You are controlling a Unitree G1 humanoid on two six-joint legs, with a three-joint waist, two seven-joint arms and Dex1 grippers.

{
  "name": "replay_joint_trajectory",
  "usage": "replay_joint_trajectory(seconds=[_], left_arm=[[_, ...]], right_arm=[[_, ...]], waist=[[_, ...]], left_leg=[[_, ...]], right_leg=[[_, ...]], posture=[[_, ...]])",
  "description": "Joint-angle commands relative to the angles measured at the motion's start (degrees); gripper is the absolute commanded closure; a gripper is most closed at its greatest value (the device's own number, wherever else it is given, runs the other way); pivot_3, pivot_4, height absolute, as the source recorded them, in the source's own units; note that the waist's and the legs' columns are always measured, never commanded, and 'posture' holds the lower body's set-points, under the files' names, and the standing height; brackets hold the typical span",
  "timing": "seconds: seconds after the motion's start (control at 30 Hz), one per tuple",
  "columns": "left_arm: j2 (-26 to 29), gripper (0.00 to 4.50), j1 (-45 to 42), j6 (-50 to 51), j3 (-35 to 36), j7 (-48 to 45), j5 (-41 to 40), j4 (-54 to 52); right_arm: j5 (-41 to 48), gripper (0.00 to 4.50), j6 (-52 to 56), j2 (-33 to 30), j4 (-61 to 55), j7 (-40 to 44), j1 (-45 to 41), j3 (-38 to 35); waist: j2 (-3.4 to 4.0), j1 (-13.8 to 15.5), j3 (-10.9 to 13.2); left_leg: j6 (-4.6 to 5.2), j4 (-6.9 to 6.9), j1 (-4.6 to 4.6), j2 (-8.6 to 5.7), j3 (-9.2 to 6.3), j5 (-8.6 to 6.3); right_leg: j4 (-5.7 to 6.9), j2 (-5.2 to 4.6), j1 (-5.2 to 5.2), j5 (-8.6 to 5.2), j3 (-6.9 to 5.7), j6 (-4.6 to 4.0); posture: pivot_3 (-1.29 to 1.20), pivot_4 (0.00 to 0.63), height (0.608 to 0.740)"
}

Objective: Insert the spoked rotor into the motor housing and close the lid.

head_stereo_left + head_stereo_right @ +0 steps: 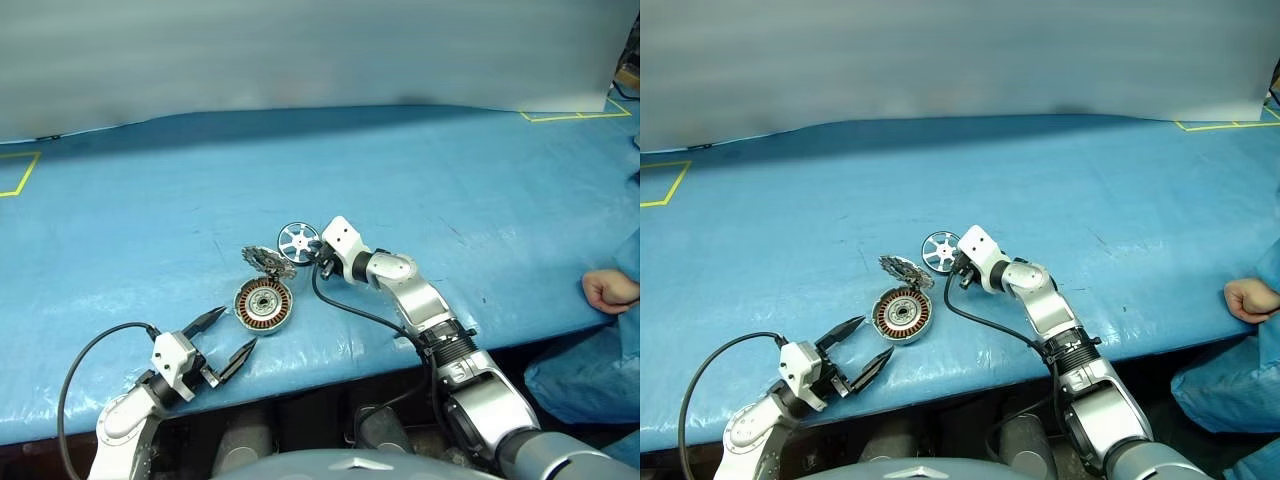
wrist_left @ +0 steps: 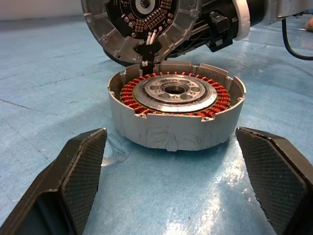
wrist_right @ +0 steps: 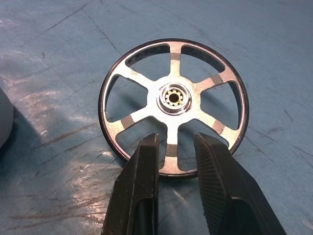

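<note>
Claw over blue table cover

I see my right gripper at the spoked rotor on the blue bench. My left gripper hangs spread near the motor housing, its lid raised.

Left hand hovering low, fingers spread wide apart. Right arm reaching forward, right hand angling down, fingers narrowly parted.
</note>
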Motion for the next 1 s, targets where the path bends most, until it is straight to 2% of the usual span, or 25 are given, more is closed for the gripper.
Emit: replay_joint_trajectory(seconds=[0.03, 0.13, 0.2, 0.33, 0.5, 0.67, 0.87, 1.0], left_arm=[[0.04, 0.0, 0.92, 0.7, 0.07, 0.88, 0.65, -1.37], [0.07, 0.0, 1.28, 0.97, 0.11, 1.17, 0.59, -1.87], [0.11, 0.0, 1.42, 1.06, 0.11, 1.32, 0.51, -2.05], [0.23, 0.0, 1.55, 1.21, 0.29, 1.19, 0.2, -2.18], [0.34, 0.0, 1.27, 0.77, 0.38, 0.66, 0.14, -1.53], [0.01, 0.0, 0.91, 0.1, 0.38, -0.3, -0.24, -0.63], [-0.46, 0.0, 0.23, 0.04, 0.09, -1.88, -1.39, 0.06], [-0.42, 0.0, -0.54, 0.82, -0.47, -2.49, -1.32, -0.04]], right_arm=[[-0.6, 3.31, 0.73, 0.34, 1.66, 0.1, 0.32, 0.47], [-0.59, 3.91, 0.93, 0.53, 2.31, 0.16, 0.14, 0.4], [-0.42, 4.47, 0.95, 0.52, 2.28, 0.35, 0.15, 0.19], [0.41, 4.47, 0.9, 0.07, 1.1, -0.53, 0.77, -1.58], [3.4, 4.47, -2.98, -1.15, -3.02, -3.51, 3.45, -7.5], [4.9, 4.47, -3.34, -5.86, -11.04, -3.38, 9.95, -11.37], [15.83, 4.47, 0.32, -12.95, -24.74, 10.44, 20.98, -12.65], [21.52, 4.47, 5.95, -19.5, -33.5, 20.39, 28.29, -9.39]], waist=[[0.0, -0.03, 0.0], [0.0, -0.16, 0.0], [0.0, -0.17, 0.0], [0.0, -0.18, 0.0], [0.02, 0.37, 0.05], [0.08, 0.64, 0.11], [0.07, 0.81, 0.17], [0.03, 1.1, 0.25]], left_leg=[[0.0, 0.0, 0.0, 0.0, 0.0, 0.0], [-0.01, -0.02, 0.0, 0.01, -0.01, -0.01], [-0.01, -0.03, -0.01, 0.01, -0.02, -0.01], [-0.01, -0.03, -0.02, 0.0, -0.02, -0.01], [-0.01, -0.04, -0.11, -0.02, -0.06, -0.02], [0.03, -0.07, -0.29, -0.08, -0.03, -0.06], [0.04, -0.11, -0.32, -0.06, -0.06, -0.06], [0.03, -0.04, -0.25, -0.05, -0.07, -0.06]], right_leg=[[0.0, 0.0, 0.0, 0.0, 0.0, 0.0], [-0.02, 0.0, -0.01, 0.0, -0.01, 0.0], [-0.02, 0.0, -0.02, 0.0, -0.01, 0.0], [-0.04, -0.01, -0.02, 0.0, -0.02, 0.0], [-0.08, -0.05, -0.06, 0.0, -0.07, 0.0], [-0.11, -0.09, -0.05, -0.01, -0.07, -0.01], [-0.11, -0.02, 0.0, -0.07, -0.07, -0.04], [-0.11, -0.05, -0.04, -0.08, -0.11, -0.01]], posture=[[0.0, 0.15, 0.74], [0.0, 0.15, 0.74], [0.0, 0.15, 0.74], [0.0, 0.15, 0.74], [0.0, 0.15, 0.74], [0.0, 0.15, 0.74], [0.0, 0.15, 0.74], [0.0, 0.15, 0.74]])
